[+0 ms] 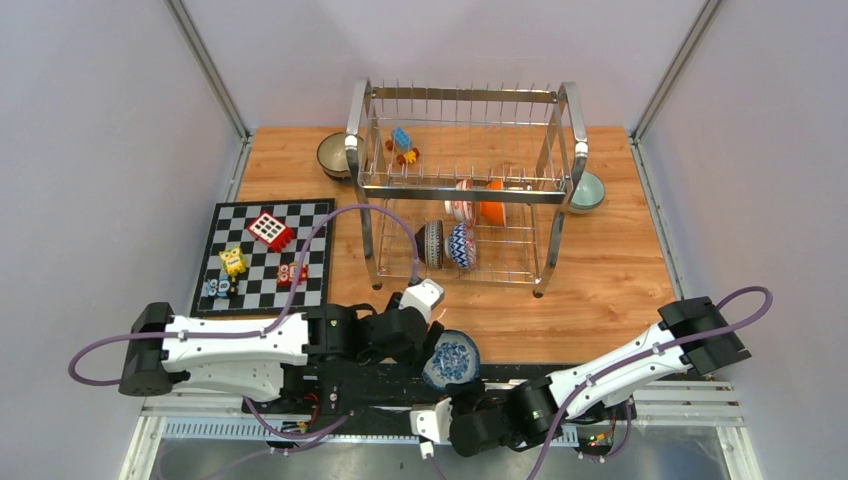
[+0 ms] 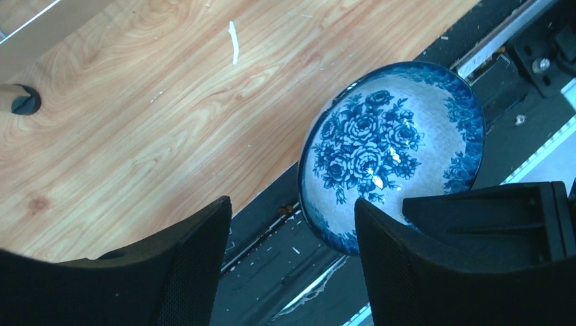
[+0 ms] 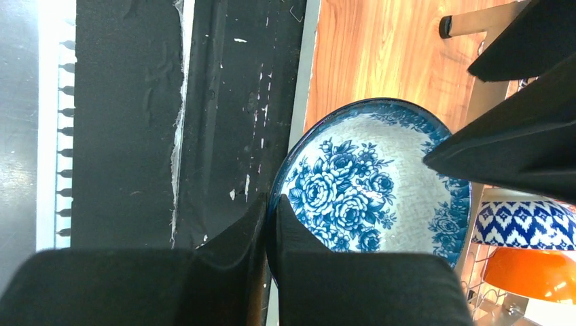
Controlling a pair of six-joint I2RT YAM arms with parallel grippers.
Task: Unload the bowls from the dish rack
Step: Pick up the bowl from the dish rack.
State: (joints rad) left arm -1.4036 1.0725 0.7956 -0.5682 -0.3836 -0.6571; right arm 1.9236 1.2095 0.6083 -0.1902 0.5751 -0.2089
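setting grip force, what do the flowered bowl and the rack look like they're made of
The flowered bowl looks like glazed ceramic: glossy, with a bright glint on its blue rose print. The rack looks like chrome-plated metal wire: thin, shiny, silvery bars. Neither is certain from looks alone.

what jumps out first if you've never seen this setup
A blue-and-white floral bowl is held above the near edge of the table, its rim pinched by the right gripper, with the left gripper open beside it. Behind, mid-table, stands a tall chrome rack with several bowls on edge in its lower tier. On the left lies a chequered board with toy blocks.
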